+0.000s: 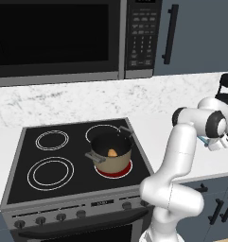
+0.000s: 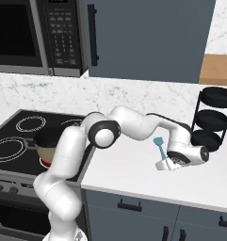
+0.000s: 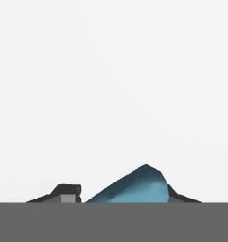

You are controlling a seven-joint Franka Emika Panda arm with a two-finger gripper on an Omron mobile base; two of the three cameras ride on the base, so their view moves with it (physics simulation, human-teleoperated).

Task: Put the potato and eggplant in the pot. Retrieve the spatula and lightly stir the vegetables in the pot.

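The pot (image 1: 112, 159) stands on the front right burner of the stove (image 1: 25, 189), which glows red beneath it. The potato (image 1: 113, 152) lies inside the pot, against its dark interior. The eggplant cannot be made out in the pot from the left base view.

The arm reaches out to the right of the stove, low over the white table (image 2: 133, 174). The end effector (image 2: 163, 164) is pressed down close to the table surface, beside a black three-tier rack (image 2: 213, 120). The spatula (image 2: 158, 145) lies on the table with its wider blue end pointing away from the hand and its handle running under the end effector.

In the hand view, the blue body of the spatula (image 3: 134, 188) sits between the two dark fingertips (image 3: 65, 193), touching or nearly touching the right one, with a small gap at the left one. The fingers stand narrowed about the spatula; whether they actually clamp it cannot be told.
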